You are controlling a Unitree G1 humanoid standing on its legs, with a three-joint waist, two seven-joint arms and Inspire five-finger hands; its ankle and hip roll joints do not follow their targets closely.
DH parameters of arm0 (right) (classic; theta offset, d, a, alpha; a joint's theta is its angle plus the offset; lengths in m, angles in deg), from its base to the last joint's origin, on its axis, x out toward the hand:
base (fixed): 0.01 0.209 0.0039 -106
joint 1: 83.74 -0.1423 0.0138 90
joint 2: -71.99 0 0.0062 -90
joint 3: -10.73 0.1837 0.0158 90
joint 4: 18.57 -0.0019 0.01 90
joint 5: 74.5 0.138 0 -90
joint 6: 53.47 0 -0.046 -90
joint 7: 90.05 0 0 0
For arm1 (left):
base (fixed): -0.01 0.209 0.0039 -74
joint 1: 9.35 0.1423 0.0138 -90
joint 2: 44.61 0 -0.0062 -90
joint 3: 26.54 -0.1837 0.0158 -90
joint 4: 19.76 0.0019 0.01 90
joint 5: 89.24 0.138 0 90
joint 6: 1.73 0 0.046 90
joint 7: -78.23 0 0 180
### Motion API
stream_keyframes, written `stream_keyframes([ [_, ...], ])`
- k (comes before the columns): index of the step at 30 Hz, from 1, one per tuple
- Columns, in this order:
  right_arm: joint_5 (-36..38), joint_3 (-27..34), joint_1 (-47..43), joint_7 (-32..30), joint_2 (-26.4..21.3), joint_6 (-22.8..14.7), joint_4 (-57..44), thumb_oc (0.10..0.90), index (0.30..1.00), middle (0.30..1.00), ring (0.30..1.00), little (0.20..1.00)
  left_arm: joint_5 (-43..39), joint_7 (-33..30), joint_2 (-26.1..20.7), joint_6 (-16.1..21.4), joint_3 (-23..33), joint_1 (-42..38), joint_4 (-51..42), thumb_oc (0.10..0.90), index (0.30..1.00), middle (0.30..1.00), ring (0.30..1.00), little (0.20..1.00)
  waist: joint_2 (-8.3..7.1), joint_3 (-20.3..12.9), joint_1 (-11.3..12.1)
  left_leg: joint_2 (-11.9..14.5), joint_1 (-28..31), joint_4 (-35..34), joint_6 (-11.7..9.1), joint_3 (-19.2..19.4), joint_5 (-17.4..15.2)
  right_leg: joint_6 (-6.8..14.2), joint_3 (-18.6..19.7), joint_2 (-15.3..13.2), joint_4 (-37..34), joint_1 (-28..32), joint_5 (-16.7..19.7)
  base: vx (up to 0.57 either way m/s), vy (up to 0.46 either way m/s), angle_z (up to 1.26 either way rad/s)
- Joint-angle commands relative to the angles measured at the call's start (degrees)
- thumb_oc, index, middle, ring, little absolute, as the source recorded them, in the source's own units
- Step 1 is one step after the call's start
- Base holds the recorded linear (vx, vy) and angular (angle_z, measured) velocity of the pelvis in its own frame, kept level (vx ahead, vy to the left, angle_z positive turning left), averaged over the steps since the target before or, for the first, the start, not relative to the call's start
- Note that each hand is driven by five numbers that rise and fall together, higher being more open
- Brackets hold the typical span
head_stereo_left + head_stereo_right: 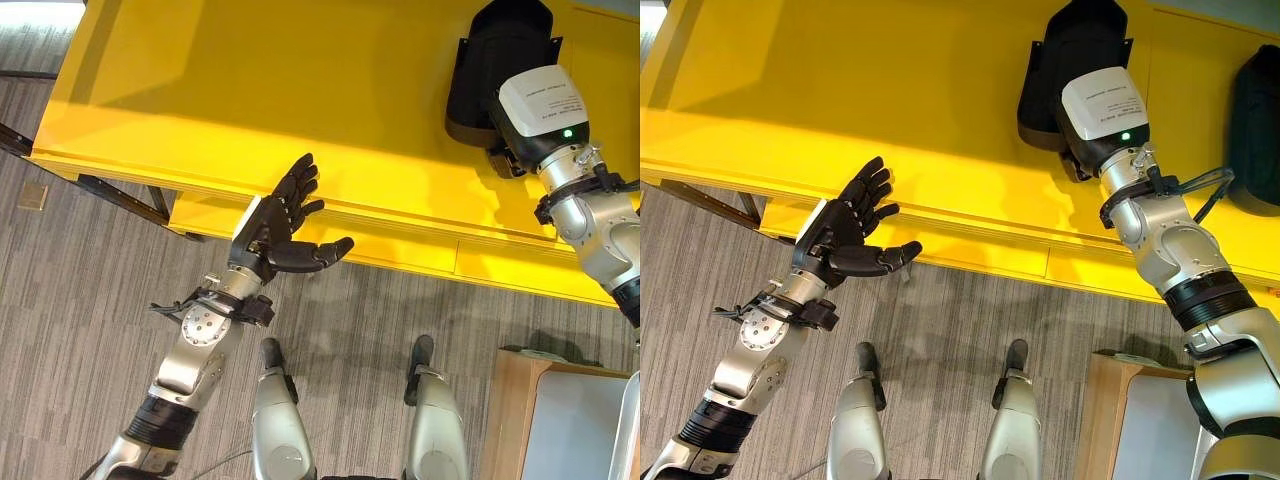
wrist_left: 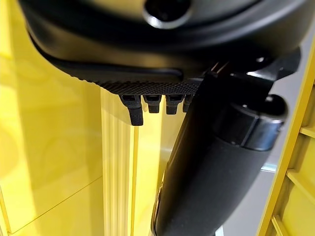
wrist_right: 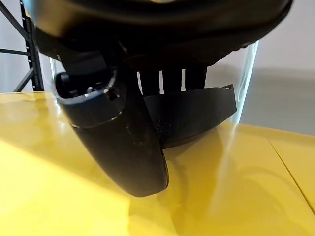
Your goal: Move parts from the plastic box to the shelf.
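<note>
A black curved plastic part [image 1: 490,70] rests on the yellow shelf [image 1: 250,90] at the far right. My right arm reaches over the shelf to it, and my right hand [image 3: 123,142] is at the part [image 3: 197,113], with the thumb in front of the part's wall. The hand grips it. My left hand [image 1: 280,225] is open and holds nothing. It hangs in the air, just before the shelf's front edge. A second black part [image 1: 1255,130] lies further right on the shelf.
A wooden stand [image 1: 520,420] is at the lower right, with the rim of a clear plastic box [image 1: 630,430] beside it. Dark metal shelf legs [image 1: 120,195] run under the shelf's left end. Grey carpet covers the floor in front.
</note>
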Motion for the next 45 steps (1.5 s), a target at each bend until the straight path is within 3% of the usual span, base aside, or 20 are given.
stream_keyframes([
  [1,-0.5,2.0,-10.0,-6.4,-1.0,-1.2,-0.3,0.400,0.300,0.300,0.300,0.300,-0.8,1.0,-1.3,3.5,-1.7,0.9,-4.3,0.900,1.000,1.000,1.000,1.000,-0.33,-2.6,1.2,-3.9,1.0,0.6,3.7,-3.0,-3.1,-2.9,1.4,4.2,9.8,-1.1,-11.8,0.00,0.000,0.00],
  [32,0.4,2.5,-5.4,-7.8,-0.8,0.4,3.4,0.400,0.300,0.300,0.300,0.300,-0.2,0.0,-1.0,4.8,-2.3,-0.6,-3.5,0.900,1.000,1.000,1.000,1.000,0.30,-1.5,-0.7,-3.8,0.7,0.3,4.1,-1.9,-3.1,-3.1,2.6,4.6,9.3,-2.6,-11.3,0.00,0.000,0.00],
  [35,0.5,2.7,-5.3,-8.6,-0.5,1.1,3.8,0.624,0.613,0.613,0.613,0.613,-0.8,-0.2,-0.8,4.8,-2.3,-0.5,-3.4,0.900,1.000,1.000,1.000,1.000,0.36,-1.5,-0.7,-3.7,0.8,0.2,4.1,-1.8,-3.2,-3.1,2.5,4.6,9.2,-2.5,-11.3,0.00,0.000,0.00],
  [36,0.5,2.8,-5.2,-8.8,-0.5,1.2,3.8,0.667,0.673,0.673,0.673,0.673,-0.7,-0.2,-0.8,4.9,-2.3,-0.5,-3.3,0.900,1.000,1.000,1.000,1.000,0.38,-1.5,-0.7,-3.7,0.8,0.2,4.1,-1.8,-3.2,-3.1,2.5,4.6,9.3,-2.6,-11.3,0.00,0.000,0.00],
  [37,0.2,3.3,-4.8,-9.2,-0.3,1.1,3.9,0.900,1.000,1.000,1.000,1.000,-0.8,-0.1,-0.8,5.1,-2.2,-0.3,-3.4,0.900,1.000,1.000,1.000,1.000,0.43,-1.5,-0.7,-3.8,0.8,0.1,4.1,-1.8,-3.2,-3.1,2.5,4.6,9.2,-2.5,-11.3,0.00,0.000,0.00],
  [45,-0.2,4.0,-4.1,-10.0,-0.3,0.8,4.3,0.900,1.000,1.000,1.000,1.000,-1.0,0.1,-0.8,5.1,-2.0,-0.1,-3.5,0.900,1.000,1.000,1.000,1.000,0.60,-1.6,-0.7,-3.9,0.9,0.0,4.2,-1.7,-3.2,-3.1,2.5,4.5,9.0,-2.5,-11.2,0.00,0.000,0.00],
])
